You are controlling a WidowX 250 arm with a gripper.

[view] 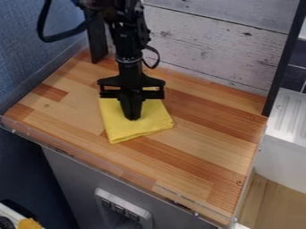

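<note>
Since the folded yellow cloth (124, 130) lies flat on the table (197, 156), it probably sits steady. My gripper (133, 118) points down at it, fingers closed together.

I am a black robot arm (124, 33) at the top of the frame, left of centre. My upper part is angular and jointed, with small pale glints. A thick black cable (43, 29) makes a wide loop in the upper left; a thinner black cable (158, 58) curls out on the right side of my wrist. A narrow band with light flecks (128, 59) circles the wrist. Below, my black gripper (134, 116) has a broad crosspiece (131, 82) with flared ends and narrow openings, then a dark, tapering lower part.
</note>
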